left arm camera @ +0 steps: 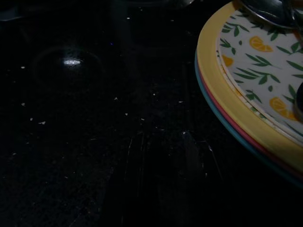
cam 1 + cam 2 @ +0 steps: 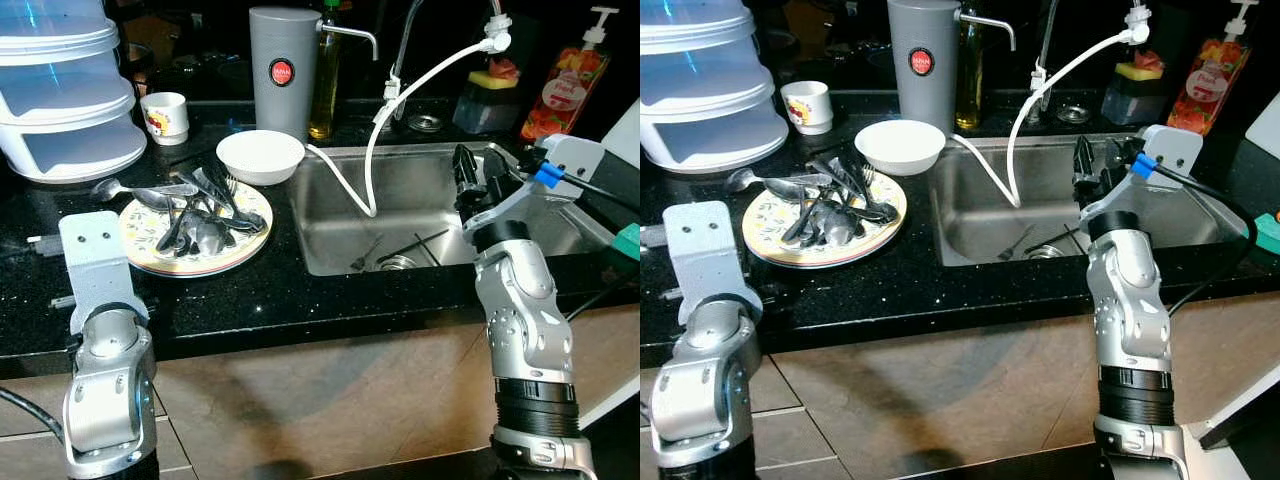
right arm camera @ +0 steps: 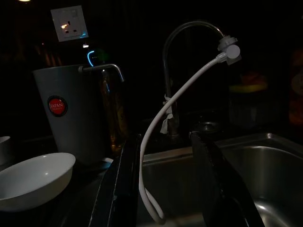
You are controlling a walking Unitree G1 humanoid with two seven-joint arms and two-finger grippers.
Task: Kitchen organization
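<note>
A stack of plates [image 2: 240, 243], the top one printed with lemons, lies on the black counter and carries several spoons and forks [image 2: 200, 215]. Its yellow rim [image 1: 236, 109] sits close beside my left gripper [image 1: 163, 161], which hovers low over the dark counter at the plates' left. A white bowl [image 2: 260, 156] stands behind the plates at the sink's edge. My right gripper [image 3: 165, 189] is open and empty above the steel sink [image 2: 335, 235], pointing toward the tap. A few utensils [image 2: 400, 250] lie at the sink's drain.
A white hose [image 2: 375, 150] hangs from the tap into the sink. Behind stand a grey jug [image 2: 283, 70], an oil bottle [image 2: 324, 85], a small cup [image 2: 165, 117], a soap bottle [image 2: 563, 90] and a sponge holder [image 2: 485, 100]. A white tiered container [image 2: 60, 90] occupies the back left.
</note>
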